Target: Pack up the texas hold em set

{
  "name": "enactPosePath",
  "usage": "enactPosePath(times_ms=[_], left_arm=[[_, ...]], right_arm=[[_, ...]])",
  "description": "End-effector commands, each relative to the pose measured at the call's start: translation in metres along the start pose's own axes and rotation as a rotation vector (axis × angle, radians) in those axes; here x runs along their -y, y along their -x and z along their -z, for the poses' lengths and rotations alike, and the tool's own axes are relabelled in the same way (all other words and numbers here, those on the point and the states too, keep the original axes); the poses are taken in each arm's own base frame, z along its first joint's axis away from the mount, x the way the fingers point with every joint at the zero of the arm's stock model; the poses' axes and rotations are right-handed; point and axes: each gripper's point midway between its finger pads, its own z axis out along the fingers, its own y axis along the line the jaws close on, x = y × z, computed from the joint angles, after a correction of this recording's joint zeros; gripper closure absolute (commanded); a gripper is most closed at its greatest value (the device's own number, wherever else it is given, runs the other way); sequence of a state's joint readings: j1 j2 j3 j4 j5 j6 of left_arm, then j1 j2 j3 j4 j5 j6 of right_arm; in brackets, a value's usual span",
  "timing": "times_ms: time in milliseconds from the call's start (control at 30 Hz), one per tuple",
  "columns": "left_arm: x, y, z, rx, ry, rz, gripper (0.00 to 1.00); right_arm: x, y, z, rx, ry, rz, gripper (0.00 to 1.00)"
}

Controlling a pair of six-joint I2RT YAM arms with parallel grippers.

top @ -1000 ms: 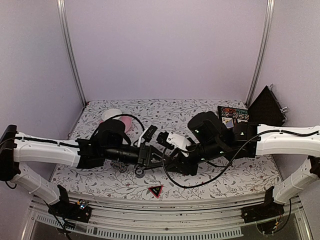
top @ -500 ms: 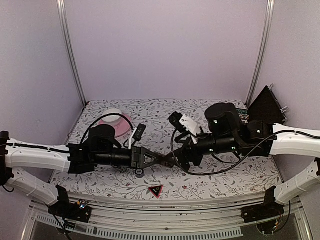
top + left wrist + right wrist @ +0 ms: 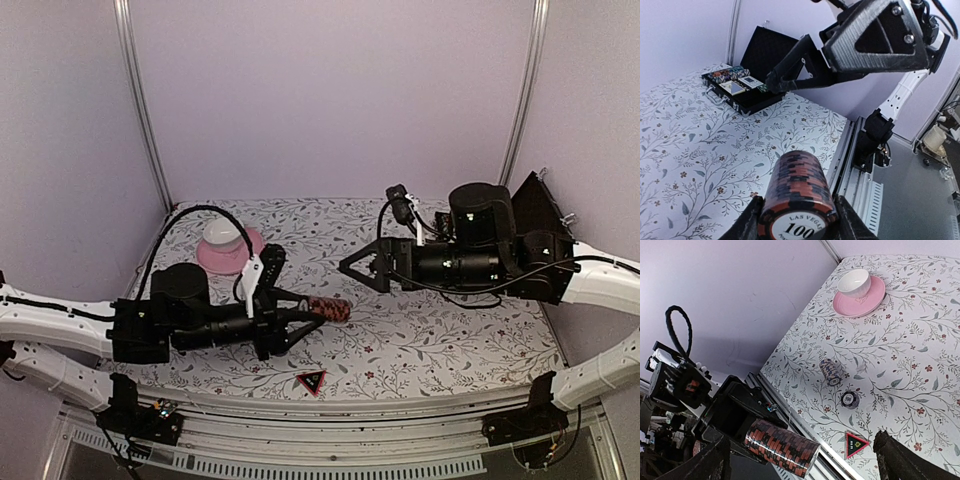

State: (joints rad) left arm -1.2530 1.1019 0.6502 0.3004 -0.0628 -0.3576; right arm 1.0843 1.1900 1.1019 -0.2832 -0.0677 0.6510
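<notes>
My left gripper [image 3: 305, 313] is shut on a red-and-black striped chip roll [image 3: 328, 309], held level over the middle of the table. The left wrist view shows the roll [image 3: 797, 192] end-on between both fingers, its face marked 100. My right gripper [image 3: 362, 268] hangs open and empty to the right of it and further back, with a gap between them. The roll [image 3: 781, 447] lies ahead of its fingertips [image 3: 892, 460]. The black case [image 3: 740, 87] stands open at the back right, lid [image 3: 535, 212] up. The triangle marker [image 3: 311, 381] lies near the front edge.
A pink saucer with a white cup [image 3: 226, 245] stands at the back left. A blue-striped chip roll [image 3: 831, 372] and a short black chip stack [image 3: 849, 399] lie on the cloth between the saucer and the triangle marker [image 3: 855, 444]. The left arm hides both from above.
The right gripper has opened and drawn back to the right and away from the left gripper. The left arm has pulled back to the left with the chip roll in its jaws.
</notes>
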Motion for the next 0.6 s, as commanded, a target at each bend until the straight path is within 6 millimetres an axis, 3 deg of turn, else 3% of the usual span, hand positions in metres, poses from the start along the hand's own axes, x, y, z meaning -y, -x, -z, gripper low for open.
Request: enactPosePath(times_ms=[0,233,567], left_arm=[[0.007,0.039,-0.004,0.104,0.084,-0.170,1.00],[0.016,0.035,-0.011,0.110,0.057,-0.162,1.00],[0.019,0.034,-0.009,0.115,0.053,-0.163,1.00]], right_arm=[[-0.004,-0.019,-0.011,-0.077,0.056,-0.076,0.00],[-0.024,-0.030,-0.016,-0.100,0.165,-0.060,0.00],[-0.011,-0.043,-0.029,-0.144,0.080,-0.085,0.01]])
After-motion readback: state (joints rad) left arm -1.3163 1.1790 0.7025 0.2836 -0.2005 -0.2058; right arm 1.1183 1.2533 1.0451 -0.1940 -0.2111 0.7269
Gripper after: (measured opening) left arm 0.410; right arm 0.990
